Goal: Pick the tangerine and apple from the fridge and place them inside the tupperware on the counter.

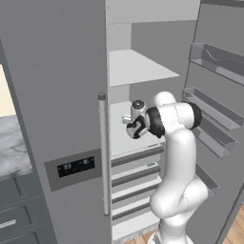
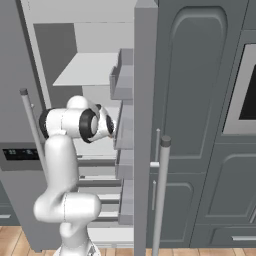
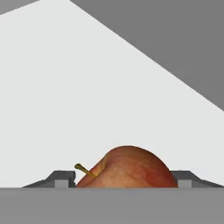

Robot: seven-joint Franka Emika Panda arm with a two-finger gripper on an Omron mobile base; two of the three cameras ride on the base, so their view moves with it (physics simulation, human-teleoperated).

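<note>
Fridge [image 1: 71, 95] first: the tall grey appliance stands open on its right half, its closed left door carrying a long vertical bar handle [image 1: 103, 152] and a small dark display panel [image 1: 75, 167]. Inside are white shelves, the upper shelf [image 1: 138, 66] bare, with a row of drawers [image 1: 136, 176] below the middle one. The open door [image 1: 219, 119] swings out to the right and carries clear bins [image 1: 209, 107] stacked one above another. In the right base view that same door is seen edge-on, its own bar handle [image 2: 161, 195] in front, with dark grey cabinets [image 2: 210, 125] beyond. A strip of veined marble countertop [image 1: 12, 143] shows left of the fridge, over dark drawers. The white arm [image 1: 176, 176] rises from the floor and bends into the fridge at the height of the middle shelf [image 1: 125, 136]. Its hand [image 3: 124, 183] reaches over that shelf. The apple [image 3: 127, 168], red-orange with a thin stem leaning left, sits on the white shelf right between the two dark fingertips [image 3: 61, 178], one at each side of it. They stand just beside the fruit; whether they press on it I cannot tell.
</note>
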